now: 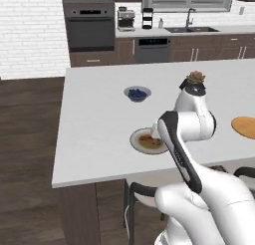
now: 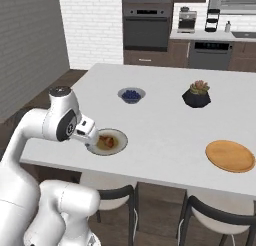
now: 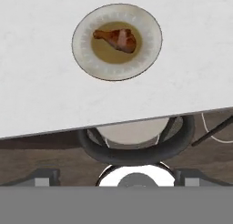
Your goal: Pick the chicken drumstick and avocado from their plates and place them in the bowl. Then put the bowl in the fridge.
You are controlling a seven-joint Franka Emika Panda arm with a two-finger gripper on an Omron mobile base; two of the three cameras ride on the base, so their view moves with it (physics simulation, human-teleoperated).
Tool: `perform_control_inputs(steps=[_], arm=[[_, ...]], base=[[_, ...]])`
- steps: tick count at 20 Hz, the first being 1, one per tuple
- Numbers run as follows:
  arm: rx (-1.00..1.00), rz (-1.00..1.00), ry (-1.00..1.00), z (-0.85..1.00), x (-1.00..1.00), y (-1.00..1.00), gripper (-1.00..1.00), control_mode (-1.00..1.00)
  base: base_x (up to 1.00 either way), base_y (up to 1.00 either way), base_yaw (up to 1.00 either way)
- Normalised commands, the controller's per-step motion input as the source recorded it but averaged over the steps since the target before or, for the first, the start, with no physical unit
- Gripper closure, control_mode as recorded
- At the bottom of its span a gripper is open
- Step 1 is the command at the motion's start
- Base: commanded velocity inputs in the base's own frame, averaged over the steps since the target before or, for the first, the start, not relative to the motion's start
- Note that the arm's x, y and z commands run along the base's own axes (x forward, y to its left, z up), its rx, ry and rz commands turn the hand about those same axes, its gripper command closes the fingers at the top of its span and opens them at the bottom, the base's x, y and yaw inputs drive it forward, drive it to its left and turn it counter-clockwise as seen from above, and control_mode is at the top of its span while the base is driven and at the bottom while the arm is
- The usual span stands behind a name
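The chicken drumstick point(image 3: 116, 38), reddish-brown and lumpy, lies in the olive-brown centre of the pale-rimmed plate point(image 3: 150, 32) near the island's front edge. The same plate point(image 2: 119, 144) and drumstick point(image 2: 105, 140) show in the right base view. My gripper point(image 2: 89, 140) hovers above the plate's near-left side, over the counter edge. It is open, its fingertips point(image 3: 44, 176) wide apart with nothing between them. The round wooden plate point(image 2: 230, 155) lies bare at the right. The avocado and the fridge are out of view.
A small grey bowl of blueberries point(image 2: 131, 95) and a black plant pot point(image 2: 196, 96) stand farther back on the white island point(image 2: 165, 125). Dark-framed stools point(image 2: 115, 192) sit under the front edge. Oven and sink counter line the back wall.
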Motion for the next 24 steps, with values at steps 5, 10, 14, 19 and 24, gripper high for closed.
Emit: perform_control_inputs(steps=[5,10,14,19,24], arm=[[0.0,0.05,0.18,-0.48,0.96,-0.12,-1.0,-1.0],[0.0,0.06,0.12,-0.62,0.73,-0.3,-1.0,-1.0],[0.0,0.09,0.09,-0.28,0.47,-0.04,-1.0,-1.0],[-0.01,0.23,0.0,0.0,0.05,0.0,-1.0,-1.0],[-0.14,0.39,0.0,-0.18,0.0,0.0,-1.0,-1.0]], base=[[0.0,0.0,0.0],[0.0,0.0,0.0],[0.0,0.0,0.0],[0.0,0.0,0.0],[0.0,0.0,0.0]])
